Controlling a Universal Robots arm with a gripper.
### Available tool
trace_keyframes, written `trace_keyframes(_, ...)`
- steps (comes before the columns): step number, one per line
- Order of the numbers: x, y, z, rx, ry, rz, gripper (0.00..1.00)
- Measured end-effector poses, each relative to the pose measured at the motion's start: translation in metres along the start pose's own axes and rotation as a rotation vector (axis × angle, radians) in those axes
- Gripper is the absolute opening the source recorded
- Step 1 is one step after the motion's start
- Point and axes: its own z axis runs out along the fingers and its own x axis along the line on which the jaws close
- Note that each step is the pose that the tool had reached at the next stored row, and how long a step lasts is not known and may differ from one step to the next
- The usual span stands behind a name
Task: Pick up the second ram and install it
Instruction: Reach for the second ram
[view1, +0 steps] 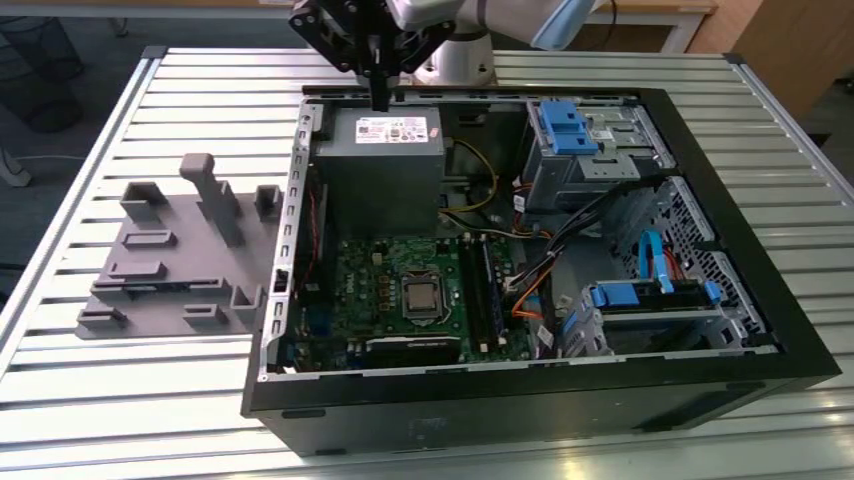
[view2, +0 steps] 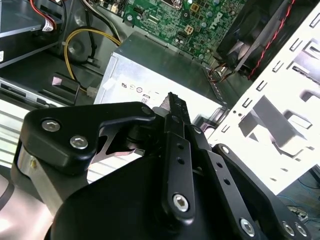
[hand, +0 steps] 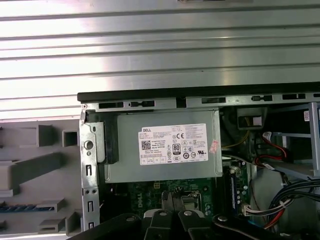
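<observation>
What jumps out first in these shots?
An open black computer case lies on the slatted metal table, its green motherboard exposed. The gripper hangs over the grey power supply at the case's far edge in the exterior view. A grey plastic fixture sits on the exterior view's left.

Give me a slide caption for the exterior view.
Black gripper hangs above the grey power supply in an open black computer case.

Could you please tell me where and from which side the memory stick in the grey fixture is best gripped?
Probably at the middle of its long exposed edge, coming straight down. The second ram stands edge-on in a slot of the grey fixture, so only that thin blue edge is free, and a pinch across its thickness fits.
</observation>
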Motion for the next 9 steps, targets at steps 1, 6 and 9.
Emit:
trace_keyframes(1,0.0004,0.0000,0.0000,0.0000,0.0000,0.000,0.11)
trace_keyframes(6,0.0046,-0.0003,-0.0001,0.0000,0.0000,0.000,0.11)
trace_keyframes(9,0.0081,-0.0006,-0.0002,0.0000,0.0000,0.000,0.11)
